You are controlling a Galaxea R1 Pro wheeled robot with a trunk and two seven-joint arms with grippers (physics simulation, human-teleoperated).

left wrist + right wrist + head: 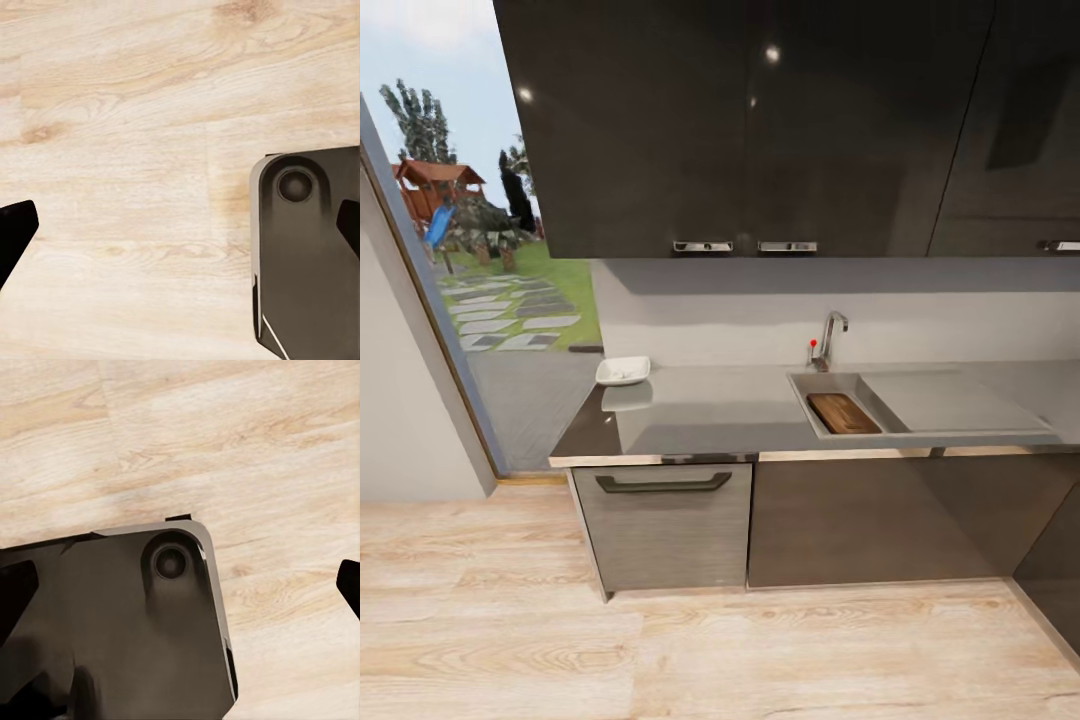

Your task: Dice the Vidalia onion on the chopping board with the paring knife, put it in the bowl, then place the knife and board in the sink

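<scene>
Head view had the whole kitchen: grey glossy countertop (pixel 710 410), white squarish bowl (pixel 623 371) near its left end, dark-brown chopping board (pixel 843 413) lying inside the steel sink (pixel 950 405). Left wrist view: left gripper (pixel 180 225) spread wide, empty, over pale wood floor (pixel 135 112). Right wrist view: right gripper (pixel 184 585) likewise wide and empty, above the robot's dark base (pixel 112 622).
</scene>
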